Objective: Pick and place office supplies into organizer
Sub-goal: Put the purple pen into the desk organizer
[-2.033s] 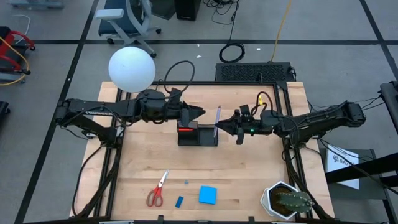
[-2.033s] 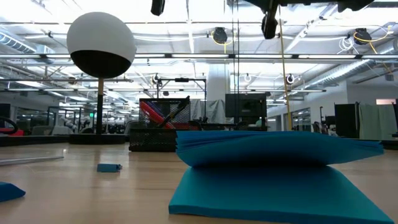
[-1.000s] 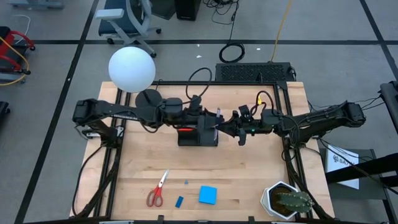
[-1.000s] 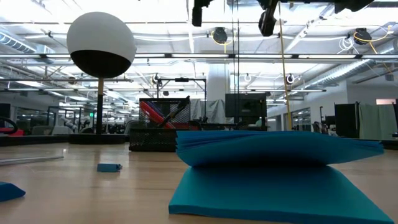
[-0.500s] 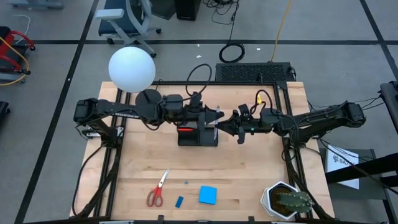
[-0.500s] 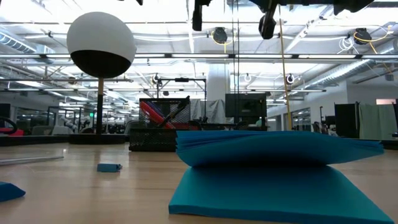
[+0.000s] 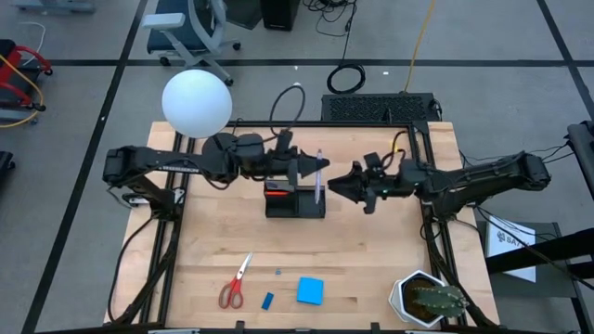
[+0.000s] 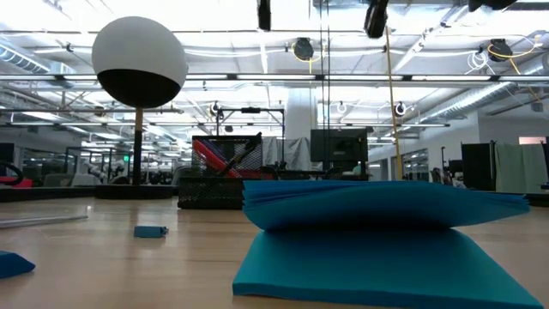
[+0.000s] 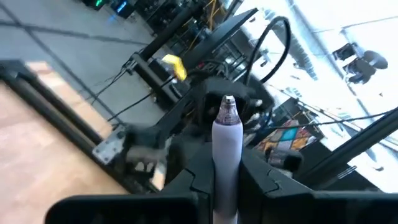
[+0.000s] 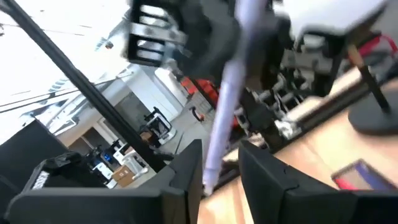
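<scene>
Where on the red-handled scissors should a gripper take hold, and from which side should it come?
Probably from straight above, at the neck of the red-handled metal scissors, where handles meet blades. They lie flat on the wooden table, slanted, with bare wood on both sides, so jaws closing across the slant should fit.

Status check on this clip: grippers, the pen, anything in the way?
Left gripper shut on purple pen, above organizer. Right gripper open beside it, off the pen. Nothing blocking the organizer.
</scene>
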Controlling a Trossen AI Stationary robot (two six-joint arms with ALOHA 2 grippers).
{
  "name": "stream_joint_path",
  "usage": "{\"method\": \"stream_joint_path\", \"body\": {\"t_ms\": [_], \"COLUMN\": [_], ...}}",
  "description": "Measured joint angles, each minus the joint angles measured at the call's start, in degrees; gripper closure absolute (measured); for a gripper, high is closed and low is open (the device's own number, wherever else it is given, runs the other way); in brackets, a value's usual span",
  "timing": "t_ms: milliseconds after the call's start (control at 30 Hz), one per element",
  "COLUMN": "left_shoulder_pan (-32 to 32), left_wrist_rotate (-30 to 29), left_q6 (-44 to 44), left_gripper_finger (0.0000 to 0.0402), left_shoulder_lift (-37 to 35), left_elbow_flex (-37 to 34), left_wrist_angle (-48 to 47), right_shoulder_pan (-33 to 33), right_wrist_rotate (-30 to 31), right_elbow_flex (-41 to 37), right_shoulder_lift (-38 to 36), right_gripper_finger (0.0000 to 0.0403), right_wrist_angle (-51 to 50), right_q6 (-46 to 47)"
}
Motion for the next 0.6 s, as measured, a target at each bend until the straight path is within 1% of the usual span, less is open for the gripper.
{"method": "stream_joint_path", "body": {"t_ms": [100, 167, 267, 333, 533, 600], "left_shoulder_pan": [0.73, 1.49, 2.26, 2.67, 2.42, 2.42], "left_wrist_rotate": [0.25, 0.63, 0.91, 2.36, 5.18, 5.75], "left_q6": [-3.95, -7.61, -14.29, -18.44, -27.28, -29.53], "left_gripper_finger": [0.0368, 0.0368, 0.0368, 0.0368, 0.0368, 0.0368], "left_shoulder_lift": [-2.16, -3.55, -3.8, -3.78, -3.77, -3.76], "left_elbow_flex": [0.08, 0.05, 0.02, 0.02, 0.02, 0.02], "left_wrist_angle": [-0.13, -1.83, -1.8, -1.74, -1.76, -1.56], "right_shoulder_pan": [0.0, 0.0, 0.0, 0.0, 0.0, 0.1], "right_wrist_rotate": [0.04, 0.16, 0.35, 0.39, 0.85, 2.49], "right_elbow_flex": [0.02, 0.02, 0.04, 0.04, 0.92, 2.11], "right_shoulder_lift": [-3.33, -5.36, -8.09, -9.29, -10.3, -10.15], "right_gripper_finger": [0.0306, 0.0307, 0.0307, 0.0304, 0.0291, 0.0285], "right_wrist_angle": [-1.46, -3.11, -5.0, -5.0, -6.46, -8.73], "right_q6": [-5.12, -9.97, -18.98, -25.25, -41.22, -46.03]}}
